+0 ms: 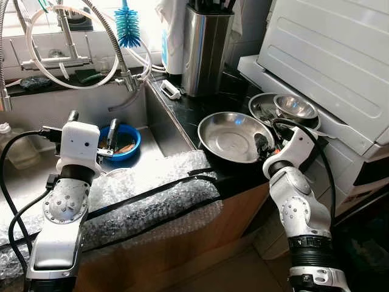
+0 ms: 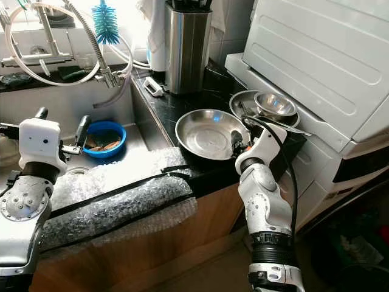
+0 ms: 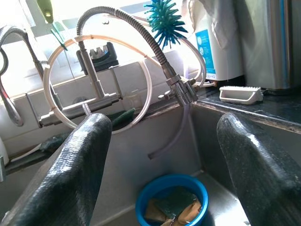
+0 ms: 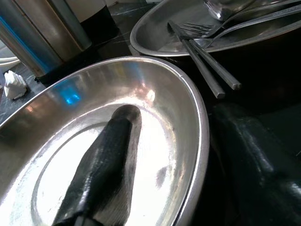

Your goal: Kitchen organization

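A wide steel dish (image 1: 234,135) rests on the black counter right of the sink. My right gripper (image 1: 265,146) is open and straddles the dish's near right rim; in the right wrist view one finger (image 4: 108,155) lies inside the dish (image 4: 155,94) and the other outside it. Behind stands a second steel dish (image 1: 262,104) holding forks and a small steel bowl (image 1: 295,106). My left gripper (image 1: 93,121) hangs open over the sink, nothing between its fingers. Past it, a blue bowl (image 3: 171,202) with sponge scraps sits on the sink floor.
A steel knife block (image 1: 206,48) and a small white brush (image 1: 170,92) stand at the counter's back. A spring faucet hose (image 1: 115,48) and blue bottle brush (image 1: 127,27) hang over the sink. Bubble wrap (image 1: 152,194) covers the front edge. A white appliance (image 1: 334,55) crowds the right.
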